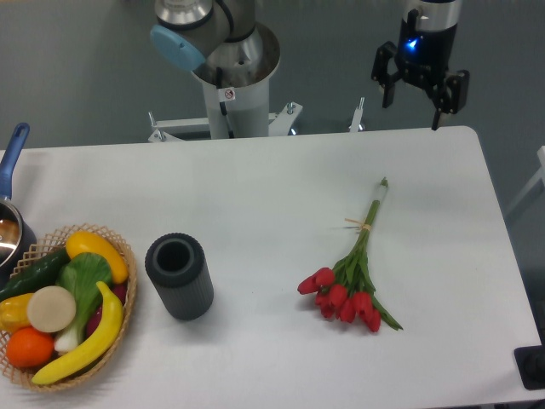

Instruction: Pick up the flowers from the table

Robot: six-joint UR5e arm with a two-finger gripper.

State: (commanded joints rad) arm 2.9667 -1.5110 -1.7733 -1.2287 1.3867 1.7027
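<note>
Robotics lab or test cell, not home. Evidence: industrial arm base [232, 77] on metal pedestal bolted to frame behind white surface [255, 196]; pincer [415, 100] with lit blue indicator hanging above far right edge. Plain grey floor, bare surroundings. Props staged well apart on surface: wicker basket [119, 256] of plastic-looking fruit and vegetables, dark grey cylinder [179, 277], flowers [349, 285], pot with blue handle [10, 162] at left edge.

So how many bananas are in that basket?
1. One banana curves along the right side of the wicker basket. More may be hidden underneath.
</note>
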